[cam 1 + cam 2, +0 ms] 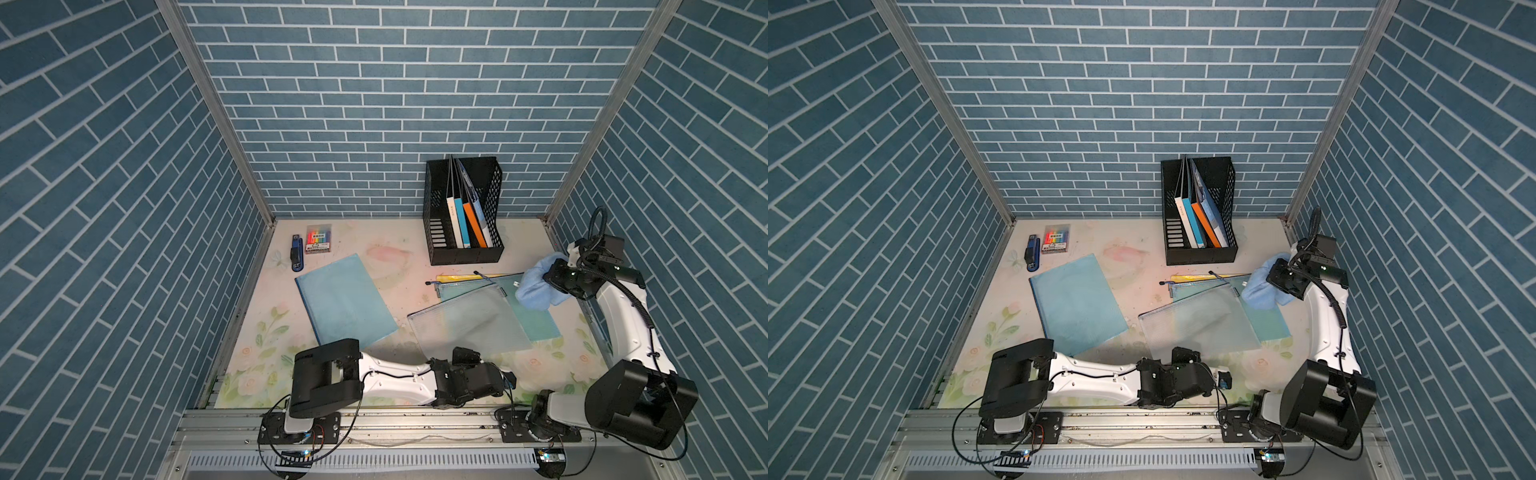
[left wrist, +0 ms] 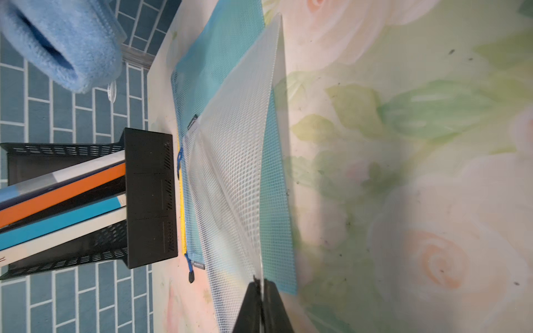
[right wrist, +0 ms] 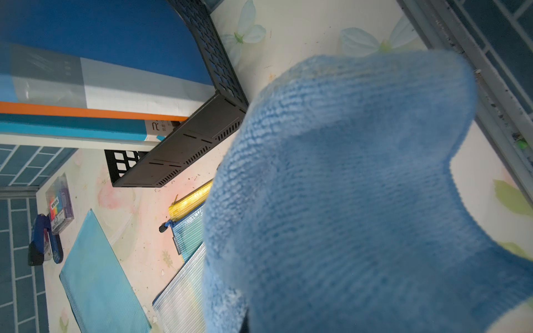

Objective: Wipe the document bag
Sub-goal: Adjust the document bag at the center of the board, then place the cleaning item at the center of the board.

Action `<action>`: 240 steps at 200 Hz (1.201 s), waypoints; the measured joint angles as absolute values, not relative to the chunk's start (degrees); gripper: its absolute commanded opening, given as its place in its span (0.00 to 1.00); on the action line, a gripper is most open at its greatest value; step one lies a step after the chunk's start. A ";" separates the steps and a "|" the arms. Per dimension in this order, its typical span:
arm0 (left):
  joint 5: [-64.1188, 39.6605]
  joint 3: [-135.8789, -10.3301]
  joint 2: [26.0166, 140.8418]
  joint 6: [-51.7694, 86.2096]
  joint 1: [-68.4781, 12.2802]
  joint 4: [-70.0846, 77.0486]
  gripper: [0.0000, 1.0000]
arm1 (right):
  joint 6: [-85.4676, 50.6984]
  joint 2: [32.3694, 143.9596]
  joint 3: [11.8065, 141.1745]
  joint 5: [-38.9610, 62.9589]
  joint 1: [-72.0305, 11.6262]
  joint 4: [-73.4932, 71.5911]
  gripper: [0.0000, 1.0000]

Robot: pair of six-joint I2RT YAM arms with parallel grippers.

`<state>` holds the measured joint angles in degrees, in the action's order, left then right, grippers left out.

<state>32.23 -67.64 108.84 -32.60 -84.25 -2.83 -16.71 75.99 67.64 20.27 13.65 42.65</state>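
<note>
Document bag (image 1: pixel 469 320), clear mesh, looks light and floppy.
Left gripper (image 2: pixel 262 285) pinches its edge; right gripper (image 1: pixel 550 276) clamps the cloth (image 1: pixel 534 291).

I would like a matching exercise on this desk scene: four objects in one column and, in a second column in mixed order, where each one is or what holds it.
Objects
1. blue cloth
2. clear mesh bag
3. stapler
4. black file rack

Places or states
A. beside the marker pack
B. has upright folders inside
C. edge pinched in the left tool
D. gripped by the right tool

Pairs: 1-D, 2-C, 3-A, 4-B
</note>
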 measured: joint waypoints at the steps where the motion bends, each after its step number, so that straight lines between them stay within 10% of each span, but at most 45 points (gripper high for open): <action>1: 32.14 -67.61 108.88 -32.60 -84.25 -2.83 0.15 | -16.71 76.03 67.64 20.27 13.50 42.63 0.05; 85: 24.12 -65.32 109.30 -25.91 -83.26 -3.16 0.75 | -16.67 82.30 70.11 17.56 -7.05 41.65 0.04; 200: 18.61 -43.86 87.68 -4.84 -79.96 -4.14 0.81 | -14.70 115.90 101.19 18.28 -34.17 35.68 0.08; 240: 17.61 -41.91 86.94 0.36 -79.79 -5.72 0.80 | -13.96 132.11 114.48 17.15 -36.84 36.73 0.25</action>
<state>17.61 -41.91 86.94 0.36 -79.79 -5.72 -13.96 132.11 114.48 17.15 -36.84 36.73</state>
